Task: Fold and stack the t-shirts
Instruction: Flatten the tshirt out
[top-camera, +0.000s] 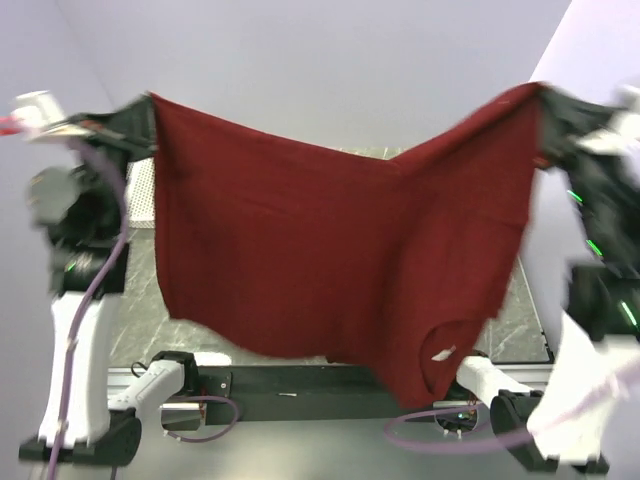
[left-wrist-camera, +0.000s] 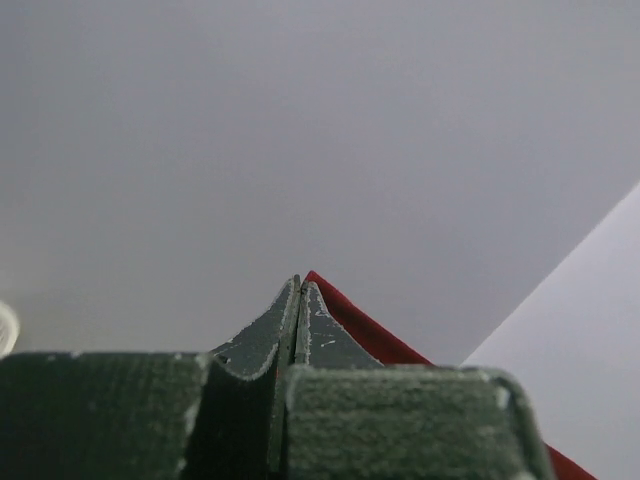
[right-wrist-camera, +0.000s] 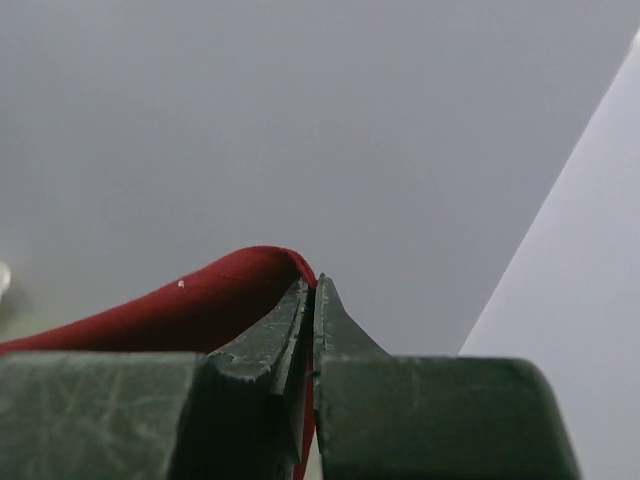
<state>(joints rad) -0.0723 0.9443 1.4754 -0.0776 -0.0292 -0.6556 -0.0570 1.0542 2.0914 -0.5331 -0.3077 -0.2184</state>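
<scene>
t-shirt (top-camera: 330, 250) hanging sideways, stretched lengthwise, left claw clamped on a hem corner, right claw on a sleeve end

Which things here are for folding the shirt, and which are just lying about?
For the job:
dark red t-shirt
left arm and right arm, jaws shut on its corners

Just lying about:
white mesh basket
table

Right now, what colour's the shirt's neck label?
White neck label on the t-shirt; clearest in top external view.
</scene>
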